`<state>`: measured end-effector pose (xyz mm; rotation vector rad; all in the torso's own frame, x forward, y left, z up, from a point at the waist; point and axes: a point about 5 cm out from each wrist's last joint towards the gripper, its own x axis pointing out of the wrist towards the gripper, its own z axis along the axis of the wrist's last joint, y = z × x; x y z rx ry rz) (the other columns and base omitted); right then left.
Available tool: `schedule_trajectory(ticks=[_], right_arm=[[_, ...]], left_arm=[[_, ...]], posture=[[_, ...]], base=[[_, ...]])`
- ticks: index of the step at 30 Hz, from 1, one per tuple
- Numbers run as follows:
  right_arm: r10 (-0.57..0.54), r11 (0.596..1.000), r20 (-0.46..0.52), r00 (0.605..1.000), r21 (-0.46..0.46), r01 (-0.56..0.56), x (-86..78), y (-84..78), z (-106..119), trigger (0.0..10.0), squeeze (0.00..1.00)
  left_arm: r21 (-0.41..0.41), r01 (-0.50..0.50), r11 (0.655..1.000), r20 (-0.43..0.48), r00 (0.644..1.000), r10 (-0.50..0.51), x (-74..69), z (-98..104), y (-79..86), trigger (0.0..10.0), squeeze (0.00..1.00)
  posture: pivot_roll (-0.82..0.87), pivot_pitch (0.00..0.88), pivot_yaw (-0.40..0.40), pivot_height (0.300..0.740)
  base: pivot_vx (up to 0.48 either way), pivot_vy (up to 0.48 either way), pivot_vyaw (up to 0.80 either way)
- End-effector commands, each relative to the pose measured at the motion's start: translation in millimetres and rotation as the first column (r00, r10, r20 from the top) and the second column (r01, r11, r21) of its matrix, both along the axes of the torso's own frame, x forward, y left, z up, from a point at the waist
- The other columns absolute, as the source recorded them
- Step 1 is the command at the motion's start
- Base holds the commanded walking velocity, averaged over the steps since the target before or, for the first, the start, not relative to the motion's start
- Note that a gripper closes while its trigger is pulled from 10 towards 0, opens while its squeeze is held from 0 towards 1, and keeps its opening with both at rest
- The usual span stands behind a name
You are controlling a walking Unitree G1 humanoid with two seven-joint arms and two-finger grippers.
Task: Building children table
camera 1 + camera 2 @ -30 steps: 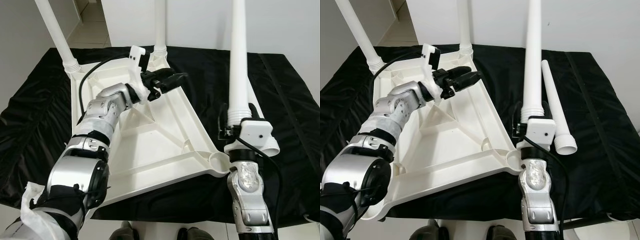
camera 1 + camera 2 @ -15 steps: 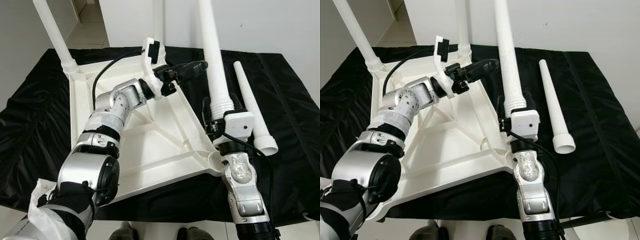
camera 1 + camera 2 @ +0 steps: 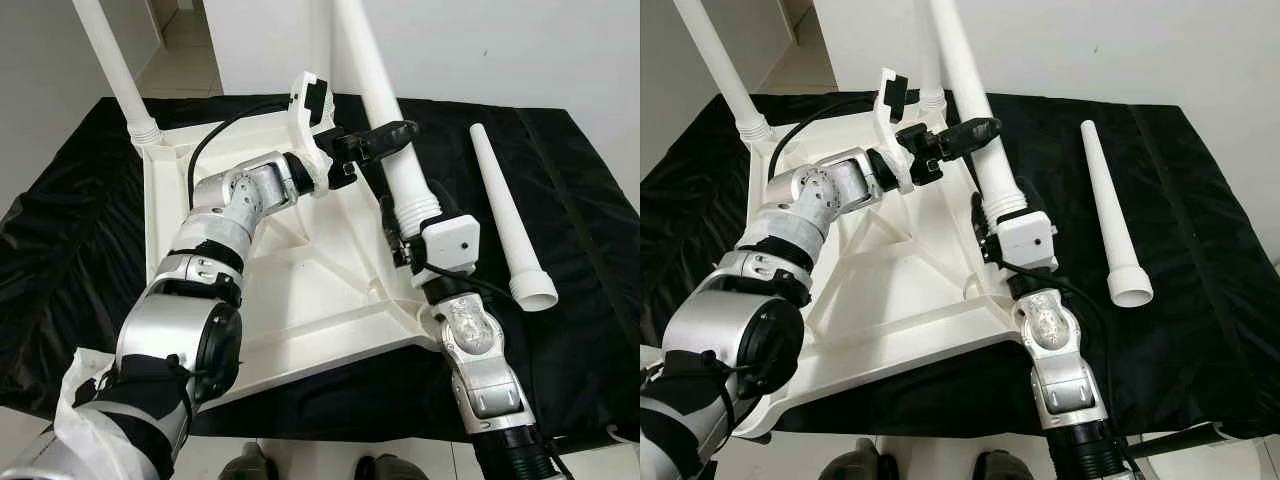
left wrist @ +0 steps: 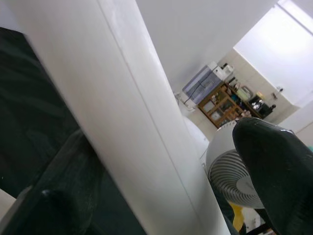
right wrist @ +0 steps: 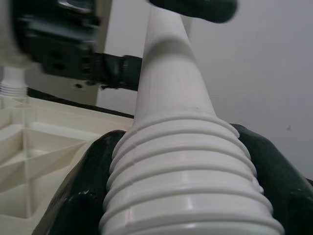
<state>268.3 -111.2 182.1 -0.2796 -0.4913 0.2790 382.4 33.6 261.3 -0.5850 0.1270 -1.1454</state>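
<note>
Underside of the white plastic children's tabletop (image 3: 300, 290), lying inverted on a table draped in black cloth (image 3: 60, 250), with two legs already standing in its far corners: one far-left leg (image 3: 115, 65) and one far-middle leg (image 3: 930, 70). The right tool (image 3: 405, 232) is closed on the ribbed, threaded end of a third leg (image 3: 385, 130), both fingers bearing on the ribs; the leg leans up and away over the tabletop's right rim, close to the near-right corner socket (image 3: 985, 290). The left tool (image 3: 385, 137) reaches across and brackets the smooth shaft of the same leg higher up, fingers parted to either side; in the left wrist view one finger lies against the shaft while the other stands a little clear of it. A fourth leg (image 3: 510, 225) lies loose on the cloth to the right, wide end nearest the robot.

The legs appear to be hollow moulded plastic: light, stiff and smooth, so the tapered shaft is likely slippery, and the ribbed collar offers the surer hold. Surroundings: plain white wall behind, tiled floor (image 3: 190, 50) beyond at the far left
</note>
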Motion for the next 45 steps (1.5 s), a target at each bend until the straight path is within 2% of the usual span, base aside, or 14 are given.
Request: schedule_trajectory(ticks=[1,5,6,7,11,20,21,23,27,36,37,38,42,45], right_arm=[[0.048,0.998,-0.016,0.999,-0.027,-0.049,-3.2,7.0,-5,10.0,0.0],[0.055,0.998,-0.023,0.998,-0.042,-0.056,-5.7,7.5,-9,10.0,0.0],[0.055,0.997,-0.029,0.998,-0.05,-0.056,-7.5,6.6,-11,10.0,0.0],[0.055,0.997,-0.029,0.998,-0.05,-0.056,-7.5,6.6,-11,10.0,0.0],[0.051,0.997,-0.037,0.998,-0.054,-0.053,-9.8,4.9,-14,10.0,0.0],[0.058,0.996,-0.044,0.997,-0.067,-0.061,-10.5,5.5,-17,10.0,0.0],[0.054,0.996,-0.046,0.997,-0.069,-0.057,-9.9,5.3,-18,10.0,0.0],[0.054,0.996,-0.046,0.997,-0.069,-0.057,-9.9,5.3,-18,10.0,0.0],[0.05,0.996,-0.043,0.998,-0.065,-0.053,-9.2,5.7,-19,10.0,0.0],[0.047,0.997,-0.036,0.998,-0.063,-0.05,-8.9,5.1,-18,10.0,0.0],[0.045,0.998,-0.035,0.998,-0.051,-0.047,-8.8,4.5,-18,10.0,0.82],[0.044,0.998,-0.033,0.998,-0.038,-0.045,-9.2,4.0,-18,10.0,1.0],[0.047,0.999,-0.037,0.998,-0.01,-0.048,-10.1,3.9,-17,10.0,1.0],[0.038,0.999,-0.038,0.999,-0.002,-0.038,-10.2,3.2,-17,10.0,1.0]], left_arm=[[0.001,0.012,1.0,0.023,1.0,-0.012,0.0,8,-4.3,10.0,0.0],[0.029,-0.012,1.0,0.011,1.0,0.011,3.6,11,-3.6,10.0,0.0],[0.045,-0.076,0.996,-0.035,0.996,0.078,10.4,13,-0.2,10.0,0.0],[0.045,-0.076,0.996,-0.035,0.996,0.078,10.4,13,-0.2,10.0,0.0],[0.008,-0.147,0.989,-0.09,0.985,0.147,17.3,23,7.4,10.0,0.0],[-0.039,-0.185,0.982,-0.148,0.973,0.177,20.9,33,12.4,10.0,0.0],[-0.094,-0.223,0.97,-0.207,0.958,0.2,23.6,34,18.2,0.0,0.0],[-0.094,-0.223,0.97,-0.207,0.958,0.2,23.6,34,18.2,0.0,0.0],[-0.121,-0.255,0.959,-0.272,0.938,0.215,25.8,31,22.6,0.0,0.0],[-0.134,-0.283,0.95,-0.303,0.924,0.232,27.4,30,25.1,0.0,0.0],[-0.14,-0.295,0.945,-0.319,0.917,0.239,28.0,30,26.0,0.0,0.0],[-0.146,-0.311,0.939,-0.337,0.908,0.249,28.7,28,27.3,0.0,0.0],[-0.147,-0.339,0.929,-0.346,0.898,0.273,30.2,27,30.0,0.0,0.0],[-0.148,-0.343,0.928,-0.322,0.904,0.282,30.7,29,31.2,0.0,0.0]], posture=[[-0.06,0.0,0.052,0.74],[-0.06,0.0,0.056,0.74],[-0.07,0.0,0.058,0.74],[-0.07,0.0,0.058,0.74],[-0.06,0.0,0.059,0.74],[-0.06,0.0,0.062,0.74],[-0.06,0.0,0.063,0.74],[-0.06,0.0,0.063,0.74],[-0.06,0.0,0.061,0.74],[-0.06,0.0,0.055,0.74],[-0.06,0.0,0.054,0.74],[-0.06,0.0,0.053,0.74],[-0.06,0.0,0.053,0.74],[-0.06,0.0,0.049,0.74]], base=[[0.0,0.0,0.0],[0.0,0.0,0.0],[0.0,0.0,0.0],[0.0,0.0,0.0],[0.0,0.0,0.0],[0.0,0.0,0.0],[0.0,0.0,0.0],[0.0,0.0,0.0],[0.0,0.0,0.0],[0.0,0.0,0.0],[0.0,0.0,0.0],[0.0,0.0,0.0],[0.0,0.0,0.0],[0.0,0.0,0.0]])
